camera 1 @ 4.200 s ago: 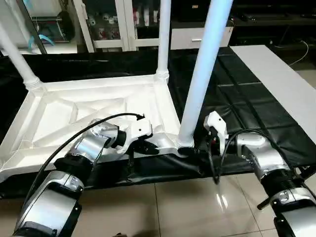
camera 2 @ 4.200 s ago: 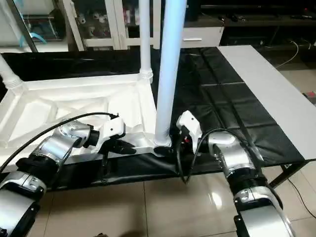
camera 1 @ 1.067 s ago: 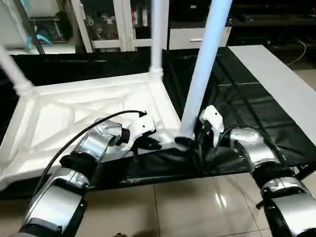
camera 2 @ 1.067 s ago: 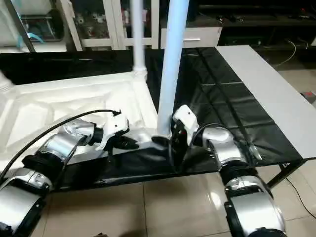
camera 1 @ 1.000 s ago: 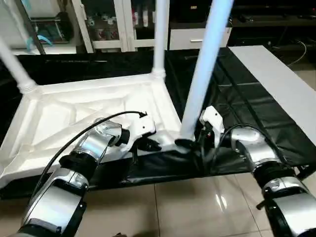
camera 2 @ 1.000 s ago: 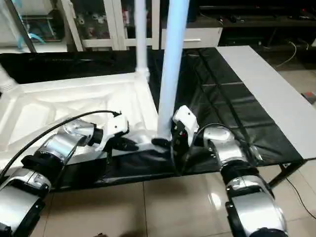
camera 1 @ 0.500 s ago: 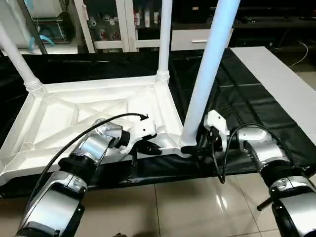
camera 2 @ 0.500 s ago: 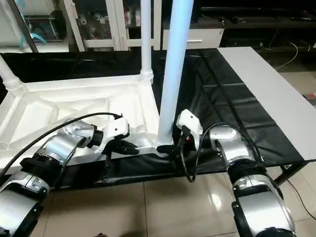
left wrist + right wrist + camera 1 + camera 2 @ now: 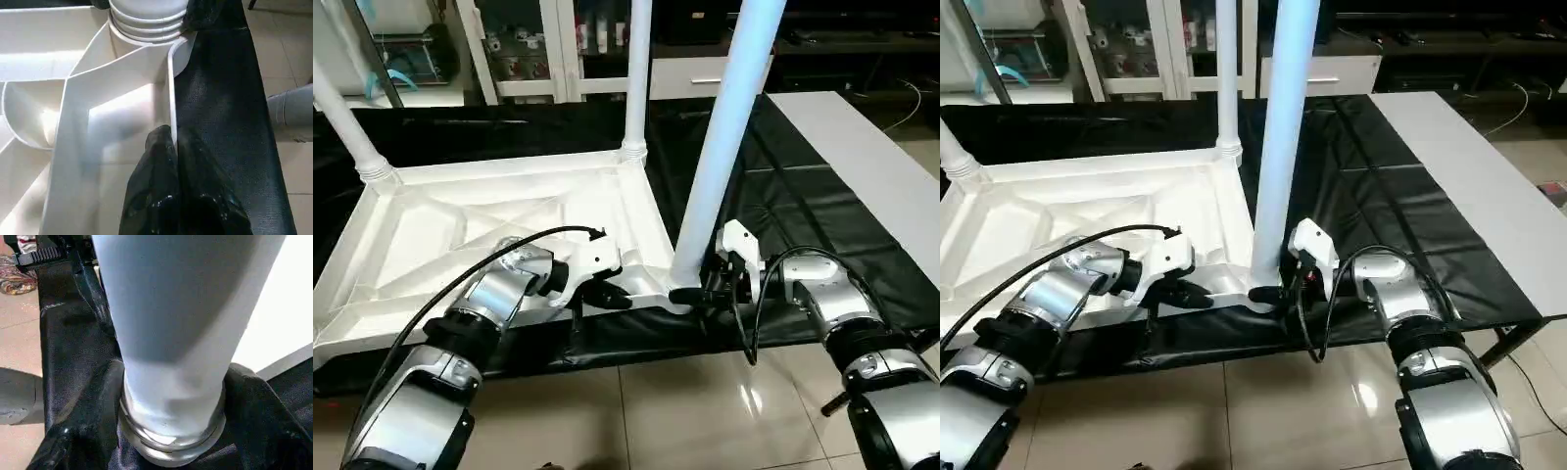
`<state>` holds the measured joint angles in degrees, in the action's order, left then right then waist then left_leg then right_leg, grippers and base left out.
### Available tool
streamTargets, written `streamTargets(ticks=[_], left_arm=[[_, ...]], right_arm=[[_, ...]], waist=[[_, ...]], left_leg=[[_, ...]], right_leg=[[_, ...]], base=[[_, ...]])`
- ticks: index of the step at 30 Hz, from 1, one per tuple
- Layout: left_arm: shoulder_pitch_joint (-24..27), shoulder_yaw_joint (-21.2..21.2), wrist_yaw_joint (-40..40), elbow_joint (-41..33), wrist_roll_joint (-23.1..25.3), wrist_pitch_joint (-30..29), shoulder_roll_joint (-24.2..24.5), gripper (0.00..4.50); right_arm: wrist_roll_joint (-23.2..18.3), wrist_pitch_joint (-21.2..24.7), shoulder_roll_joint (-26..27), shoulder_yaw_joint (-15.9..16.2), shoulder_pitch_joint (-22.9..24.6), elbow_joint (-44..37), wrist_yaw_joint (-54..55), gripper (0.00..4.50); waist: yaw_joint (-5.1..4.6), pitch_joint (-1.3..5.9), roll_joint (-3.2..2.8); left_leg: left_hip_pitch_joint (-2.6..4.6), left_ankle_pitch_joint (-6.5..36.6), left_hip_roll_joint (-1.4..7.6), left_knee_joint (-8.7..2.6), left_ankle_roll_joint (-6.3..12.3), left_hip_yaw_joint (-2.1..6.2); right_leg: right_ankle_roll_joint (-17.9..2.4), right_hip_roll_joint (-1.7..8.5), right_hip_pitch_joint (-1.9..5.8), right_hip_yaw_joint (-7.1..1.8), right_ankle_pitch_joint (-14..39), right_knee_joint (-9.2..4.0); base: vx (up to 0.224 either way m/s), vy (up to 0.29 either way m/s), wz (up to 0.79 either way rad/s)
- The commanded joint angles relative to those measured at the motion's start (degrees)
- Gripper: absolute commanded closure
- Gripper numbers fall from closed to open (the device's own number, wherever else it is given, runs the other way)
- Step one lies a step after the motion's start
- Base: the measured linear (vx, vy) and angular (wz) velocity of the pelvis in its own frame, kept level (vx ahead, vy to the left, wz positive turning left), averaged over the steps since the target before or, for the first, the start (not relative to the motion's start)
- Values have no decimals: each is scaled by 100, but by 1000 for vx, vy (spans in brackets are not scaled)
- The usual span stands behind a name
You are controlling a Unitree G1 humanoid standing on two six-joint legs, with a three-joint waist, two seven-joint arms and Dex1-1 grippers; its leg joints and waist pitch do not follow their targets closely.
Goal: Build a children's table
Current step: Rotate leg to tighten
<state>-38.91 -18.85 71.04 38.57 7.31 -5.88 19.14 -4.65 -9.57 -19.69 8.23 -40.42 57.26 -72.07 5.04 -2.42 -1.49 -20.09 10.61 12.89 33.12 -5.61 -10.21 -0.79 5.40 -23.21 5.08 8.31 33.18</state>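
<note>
The children's table top (image 9: 489,211) lies upside down, ribbed underside up. White legs stand in its sockets at the far left (image 9: 352,127), the far right (image 9: 636,78) and the near right (image 9: 724,137). My left gripper (image 9: 615,297) is shut on the thin near rim (image 9: 171,88) of the top, close to the near right socket. My right gripper (image 9: 690,292) sits at the foot of the near right leg. Its fingers (image 9: 88,431) press on both sides of the flared end (image 9: 171,431).
The top rests on a black-draped work table (image 9: 803,215), with its near edge close to the table's front edge. A white board (image 9: 871,147) lies along the right side. Glass cabinets stand behind, tiled floor (image 9: 705,411) below.
My right gripper's fingers have closed in around the near right leg's foot. The left gripper keeps its pinch on the rim. The picture shifts slightly with the camera.
</note>
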Motion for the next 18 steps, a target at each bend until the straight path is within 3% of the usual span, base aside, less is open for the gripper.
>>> streamTargets(ticks=[1,2,4,6,7,9,10,12,13,14,15,18], left_arm=[[194,-399,128,294,234,-28,-32,450],[140,-333,-67,402,227,15,-125,450],[53,-242,-331,559,213,64,-258,450],[-39,-214,-542,690,244,113,-363,450],[-69,-215,-608,726,263,127,-393,450],[-227,-154,-973,949,303,219,-541,450],[-233,-152,-988,957,305,222,-545,450],[-383,-110,-1331,1197,364,335,-653,450],[-383,-110,-1331,1197,364,335,-653,450],[-415,-100,-1393,1258,375,375,-676,450],[-492,-56,-1572,1395,393,416,-743,450],[-552,-18,-1728,1516,412,452,-796,450]], right_arm=[[-137,71,120,-303,-64,128,632,182],[-201,120,250,-458,-57,202,1115,182],[-269,140,429,-656,-36,310,1810,183],[-375,115,628,-868,11,389,2471,183],[-420,102,702,-945,30,409,2685,183],[-416,-42,1012,-1129,63,482,3769,183],[-413,-46,1021,-1136,61,487,3812,183],[-303,-128,1293,-1328,-60,690,5158,183],[-303,-128,1293,-1328,-60,690,5158,183],[-271,-122,1357,-1367,-96,741,5485,183],[-311,-3,1560,-1529,-225,936,6513,184],[-353,9,1766,-1671,-330,1073,7400,184]], waist=[[-20,363,23],[-24,359,7],[-95,319,4],[-126,328,-20],[-177,323,0],[-252,314,-56],[-273,315,-46],[-352,317,-63],[-365,320,-56],[-375,320,-86],[-400,325,-99],[-440,335,-99]], left_leg=[[3,1359,47,-377,431,-50],[10,1391,49,-381,405,-50],[0,1677,22,-417,251,-29],[64,1856,17,-417,145,-8],[45,1915,13,-426,135,-4],[35,2037,-4,-438,87,16],[32,2060,-9,-437,71,21],[20,2132,-24,-444,31,40],[6,2130,-29,-441,34,44],[22,2194,-36,-440,40,47],[30,2239,-31,-438,9,46],[30,2211,-36,-440,-38,49]], right_leg=[[-1475,247,291,-205,1455,-307],[-1467,248,281,-208,1495,-312],[-1244,245,277,-191,2069,-378],[-1147,265,242,-194,2361,-422],[-1148,251,244,-192,2336,-426],[-1072,249,238,-182,2456,-454],[-1057,248,235,-178,2477,-462],[-1049,237,240,-165,2476,-464],[-1034,240,245,-163,2492,-467],[-1004,238,233,-154,2586,-483],[-1038,240,215,-164,2501,-485],[-1118,235,210,-163,2293,-455]], base=[[0,0,0],[0,0,0],[0,0,0],[0,0,0],[0,0,0],[0,0,0],[0,0,0],[0,0,0],[0,0,0],[0,0,0],[0,0,0],[0,0,0]])
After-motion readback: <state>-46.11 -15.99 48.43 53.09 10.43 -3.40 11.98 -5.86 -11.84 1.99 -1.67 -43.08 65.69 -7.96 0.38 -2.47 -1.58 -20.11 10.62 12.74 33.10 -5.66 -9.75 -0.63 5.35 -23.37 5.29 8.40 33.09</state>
